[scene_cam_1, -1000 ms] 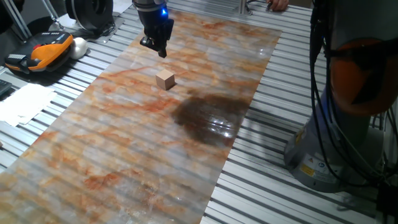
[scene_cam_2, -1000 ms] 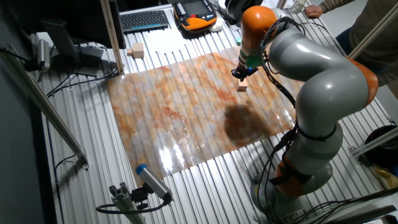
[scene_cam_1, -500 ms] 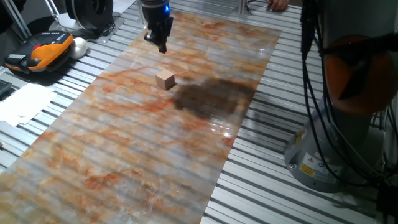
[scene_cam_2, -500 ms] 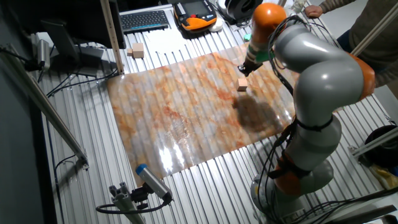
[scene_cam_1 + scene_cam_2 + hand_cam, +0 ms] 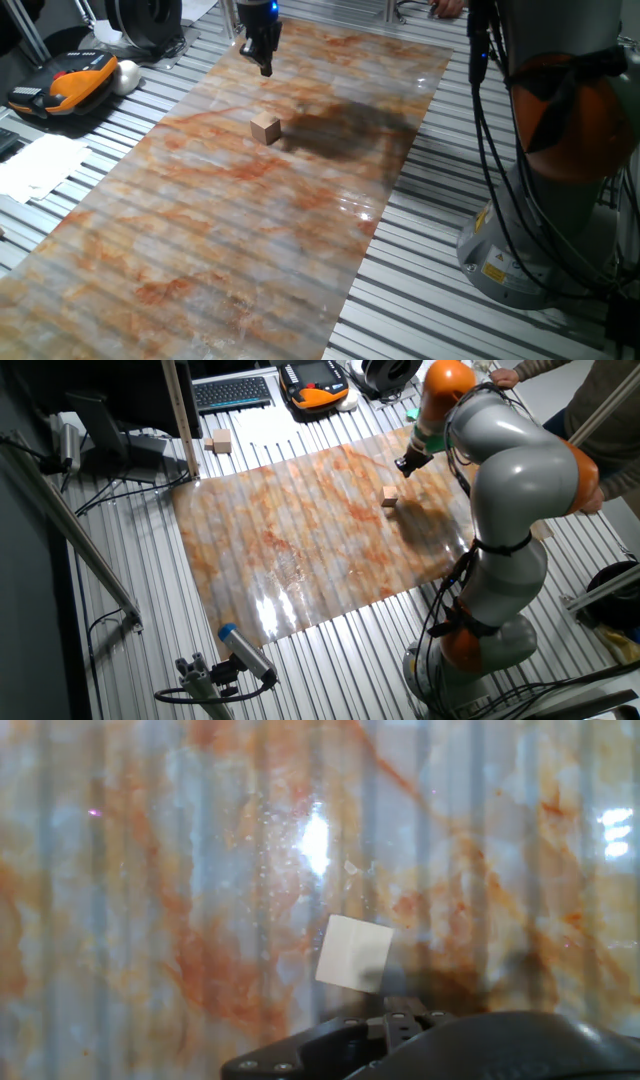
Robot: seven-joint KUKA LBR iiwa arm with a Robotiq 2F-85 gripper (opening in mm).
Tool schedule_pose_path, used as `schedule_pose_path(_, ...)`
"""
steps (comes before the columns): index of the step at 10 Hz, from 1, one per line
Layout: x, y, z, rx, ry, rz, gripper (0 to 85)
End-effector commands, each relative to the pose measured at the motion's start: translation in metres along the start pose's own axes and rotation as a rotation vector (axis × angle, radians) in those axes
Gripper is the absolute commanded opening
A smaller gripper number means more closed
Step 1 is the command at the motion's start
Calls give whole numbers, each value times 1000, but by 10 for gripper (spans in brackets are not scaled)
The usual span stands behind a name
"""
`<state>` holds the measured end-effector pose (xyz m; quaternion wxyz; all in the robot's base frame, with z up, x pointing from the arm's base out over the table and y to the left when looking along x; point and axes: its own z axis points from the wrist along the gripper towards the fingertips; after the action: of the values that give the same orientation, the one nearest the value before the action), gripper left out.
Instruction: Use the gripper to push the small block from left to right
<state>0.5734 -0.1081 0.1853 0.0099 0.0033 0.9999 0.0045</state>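
The small block [image 5: 265, 128] is a light-tan wooden cube resting on the marbled orange-grey sheet [image 5: 230, 230]; it also shows in the other fixed view [image 5: 389, 497]. My gripper [image 5: 265, 66] hangs above the sheet beyond the block, clearly apart from it, with its fingers together and holding nothing. In the other fixed view the gripper [image 5: 404, 467] is up and to the right of the block. The hand view shows the dark gripper body [image 5: 430, 1040] at the bottom and a pale square [image 5: 354, 953] just ahead of it. That square is the block.
An orange-black device [image 5: 70, 82] and white papers [image 5: 40, 165] lie left of the sheet. The robot's base [image 5: 540, 250] and cables stand to the right. A keyboard [image 5: 232, 392] and a small wooden piece [image 5: 221, 441] sit beyond the sheet's far edge.
The gripper has drawn back from the block, sinking toward the sheet's far edge. The arm's shadow has shifted with it. The block has not moved.
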Motion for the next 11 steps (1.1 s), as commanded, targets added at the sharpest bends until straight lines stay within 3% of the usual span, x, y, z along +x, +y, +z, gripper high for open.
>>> schedule_pose_path(1,0,0,0,8,9,5,0)
schedule_pose_path(3,0,0,0,16,22,42,0)
schedule_pose_path(5,0,0,0,43,36,141,0)
schedule_pose_path(8,0,0,0,60,9,198,0)
schedule_pose_path(9,0,0,0,47,13,209,0)
schedule_pose_path(11,0,0,0,75,6,186,0)
